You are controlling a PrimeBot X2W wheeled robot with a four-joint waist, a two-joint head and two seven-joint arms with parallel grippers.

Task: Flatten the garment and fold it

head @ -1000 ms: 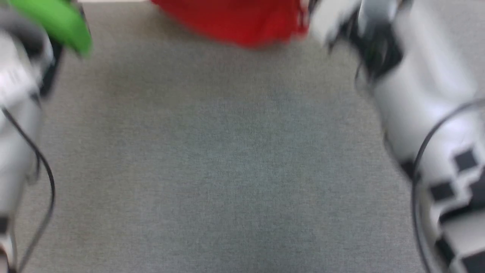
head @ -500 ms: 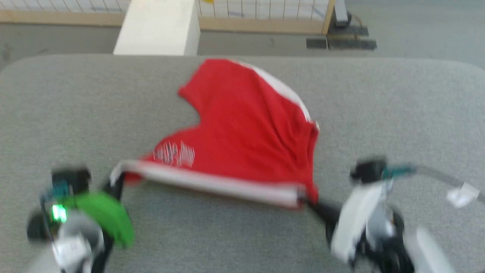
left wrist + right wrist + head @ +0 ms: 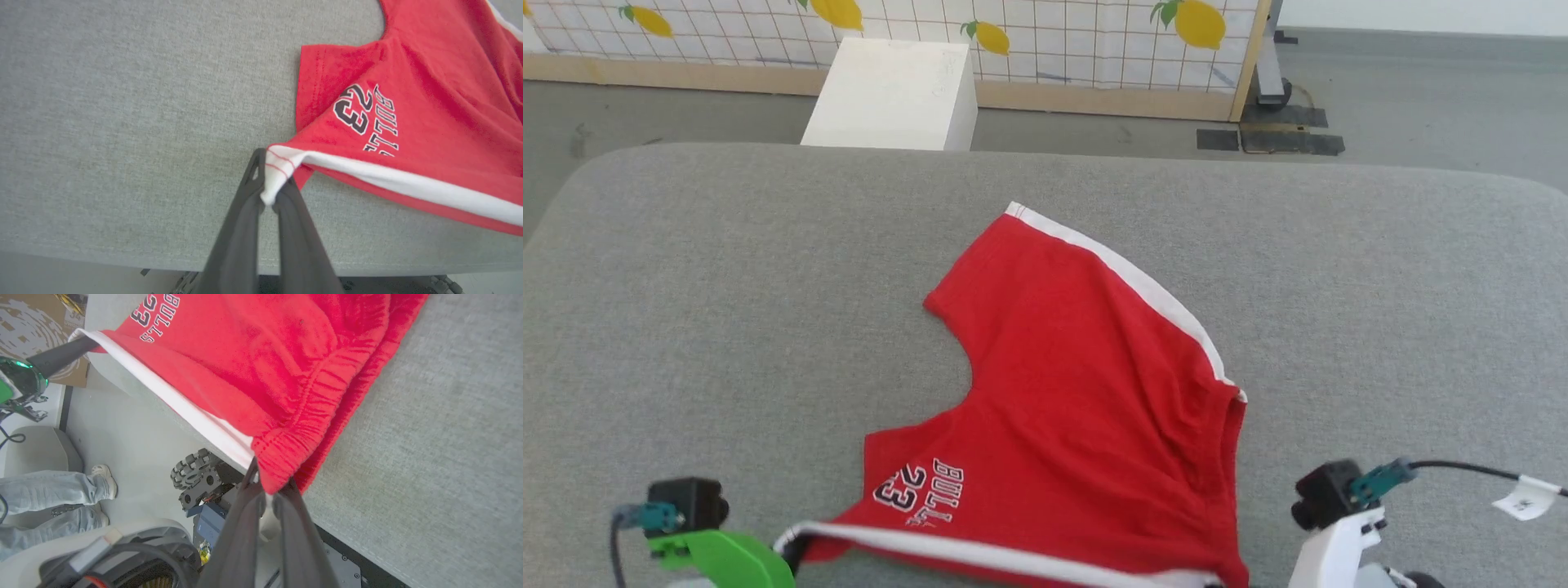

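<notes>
**Red garment point(image 3: 1078, 392) pinched at 2 corners: lay it down taut**

We've got the L gripper point(image 3: 271, 192) clamped on the hem corner where the white stripe point(image 3: 408, 188) ends. The R gripper point(image 3: 269, 486) is clamped on the gathered waistband point(image 3: 322, 416) corner. The stripe runs stretched btwn the 2 grips, raised off the grey table point(image 3: 727, 286). The rest of the fabric lies on the table ahead of both sets of fingertips, w/ 1 leg pointing away from us.

We judge this to be the flattening step. To do it well:
- Hold the stripe edge taut btwn the grips, w/o yanking the elastic.
- The held edge looks to hang just inside the table rim nearest the wrists, so we'd carry both grips fwd before lowering.
- Lower both at 1 level, so neither corner lands first and bunches.
- Puckers sit just ahead of the R gripper, and a doubled layer lies beyond the L fingertips. A light outward pull should ease both.
- Let go only once the edge rests on the table.
</notes>
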